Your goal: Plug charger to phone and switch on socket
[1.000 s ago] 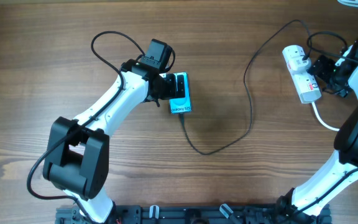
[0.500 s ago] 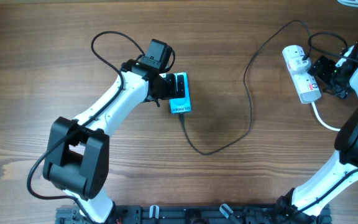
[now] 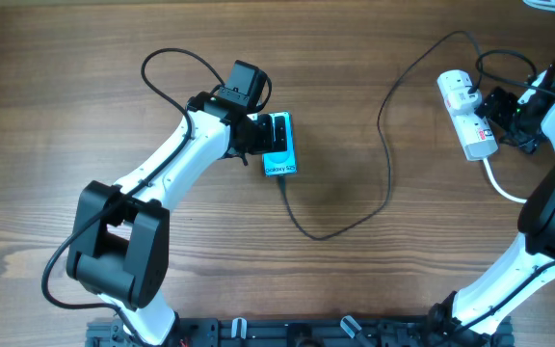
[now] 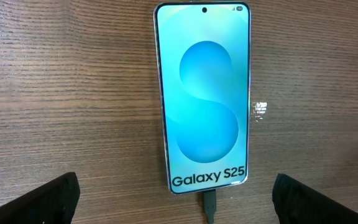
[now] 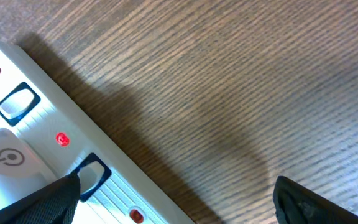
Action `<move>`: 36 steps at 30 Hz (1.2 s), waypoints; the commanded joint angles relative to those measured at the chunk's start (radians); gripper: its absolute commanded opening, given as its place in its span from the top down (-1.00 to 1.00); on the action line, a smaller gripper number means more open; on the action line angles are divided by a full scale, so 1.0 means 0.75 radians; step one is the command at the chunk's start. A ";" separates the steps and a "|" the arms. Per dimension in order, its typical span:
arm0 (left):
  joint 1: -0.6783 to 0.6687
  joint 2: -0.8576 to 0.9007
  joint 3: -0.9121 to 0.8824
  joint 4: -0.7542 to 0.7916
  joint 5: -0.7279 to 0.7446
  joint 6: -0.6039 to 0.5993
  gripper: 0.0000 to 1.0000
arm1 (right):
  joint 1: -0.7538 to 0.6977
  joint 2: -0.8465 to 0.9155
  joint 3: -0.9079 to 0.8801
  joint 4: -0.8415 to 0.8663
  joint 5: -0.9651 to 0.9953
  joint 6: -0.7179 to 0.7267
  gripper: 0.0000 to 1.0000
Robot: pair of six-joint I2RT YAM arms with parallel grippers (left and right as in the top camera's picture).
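Wooden table [image 3: 335, 77] | left gripper [image 4: 176, 199] wide-open, empty, above phone [image 4: 204, 93] | right gripper [image 5: 176, 199] wide-open, empty, by socket [image 5: 17, 143]

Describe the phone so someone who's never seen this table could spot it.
On the wooden table, look just left of centre, at the tip of the left arm. The phone lies flat there, a black cable plugged into its near end. It's the only thing with a bright cyan screen, reading Galaxy S25.

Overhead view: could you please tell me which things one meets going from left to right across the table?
phone → charger, its thin black cable looping across the middle → socket, the white strip near the right edge.
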 commanded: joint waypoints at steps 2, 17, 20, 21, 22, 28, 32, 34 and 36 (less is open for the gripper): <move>-0.004 0.012 -0.003 0.000 -0.022 0.007 -1.00 | 0.025 0.037 -0.025 -0.088 0.068 -0.064 -1.00; -0.004 0.012 -0.003 0.000 -0.022 0.007 -1.00 | 0.024 0.013 0.054 -0.252 0.055 -0.297 -0.99; -0.004 0.012 -0.003 0.000 -0.022 0.007 -1.00 | 0.024 -0.022 0.111 -0.322 0.087 -0.296 -0.99; -0.004 0.012 -0.003 0.000 -0.022 0.007 -1.00 | 0.024 -0.055 0.131 -0.345 0.086 -0.296 -0.99; -0.004 0.012 -0.003 0.000 -0.022 0.007 -1.00 | 0.024 -0.095 0.136 -0.351 0.081 -0.297 -0.99; -0.004 0.012 -0.003 0.000 -0.022 0.007 -1.00 | 0.025 -0.184 0.120 -0.338 -0.144 -0.367 -0.99; -0.004 0.012 -0.003 0.000 -0.022 0.007 -1.00 | 0.025 -0.184 0.106 -0.331 -0.144 -0.369 -0.99; -0.004 0.012 -0.003 0.000 -0.022 0.007 -1.00 | 0.025 -0.184 0.106 -0.337 -0.144 -0.378 -0.99; -0.004 0.012 -0.003 0.000 -0.022 0.007 -1.00 | 0.025 -0.184 0.094 -0.338 -0.144 -0.402 -0.99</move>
